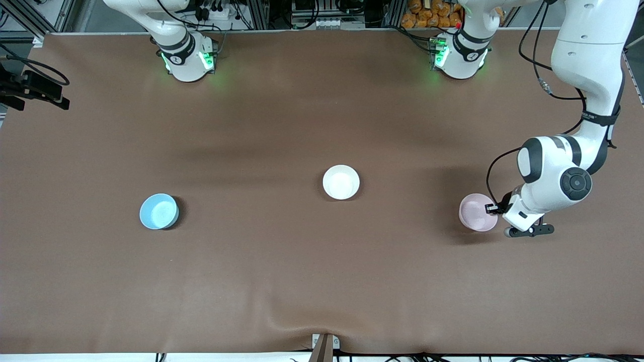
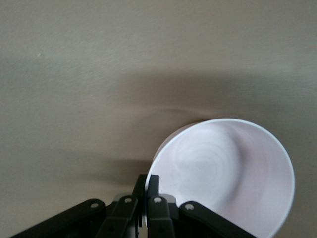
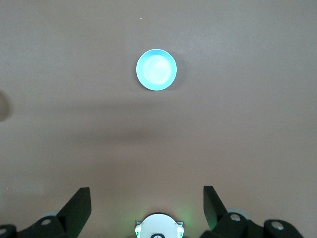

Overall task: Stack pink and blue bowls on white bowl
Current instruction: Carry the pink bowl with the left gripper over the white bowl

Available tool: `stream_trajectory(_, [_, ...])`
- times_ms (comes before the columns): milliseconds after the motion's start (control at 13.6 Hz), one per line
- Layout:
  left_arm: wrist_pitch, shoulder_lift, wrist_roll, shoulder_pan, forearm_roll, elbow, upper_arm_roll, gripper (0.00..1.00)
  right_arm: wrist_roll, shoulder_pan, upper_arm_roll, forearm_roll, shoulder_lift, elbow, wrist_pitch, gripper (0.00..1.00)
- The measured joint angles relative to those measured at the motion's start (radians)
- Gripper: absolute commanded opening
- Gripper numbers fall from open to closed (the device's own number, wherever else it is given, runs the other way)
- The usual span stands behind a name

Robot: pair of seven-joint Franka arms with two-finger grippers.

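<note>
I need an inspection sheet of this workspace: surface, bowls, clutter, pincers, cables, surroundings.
Surface: brown table cover, slightly wrinkled at the edge nearest the front camera.
Job's things: white bowl mid-table; blue bowl toward the right arm's end; pink bowl toward the left arm's end. None stacked.
Clutter: nothing seen.
Pincers: left pincer shut on the pink bowl's rim; right pincer open, high above the table, waiting.
Cables: black cable along the left arm.
Surroundings: aluminium frame and equipment by the robot bases.

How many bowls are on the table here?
3: the white bowl mid-table; the blue bowl toward the right arm's end; the pink bowl toward the left arm's end, its rim pinched by the left gripper.
</note>
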Motion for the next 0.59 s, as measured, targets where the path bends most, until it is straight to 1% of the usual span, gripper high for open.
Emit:
stream_trajectory(221, [-0.016,-0.026,-0.009,0.0,0.0,0.002,-0.085,0.0,0.0,0.0,0.0,0.0,0.0,0.0,0.001,1.0])
stream_trajectory(368, [-0.072,-0.066,-0.013,0.0,-0.005,0.011,-0.12,0.0,0.0,0.0,0.0,0.0,0.0,0.0,0.001,1.0])
stream_trajectory(589, [-0.172,-0.149,-0.048,0.0,-0.045,0.021,-0.174,0.0,0.0,0.0,0.0,0.0,0.0,0.0,0.001,1.0])
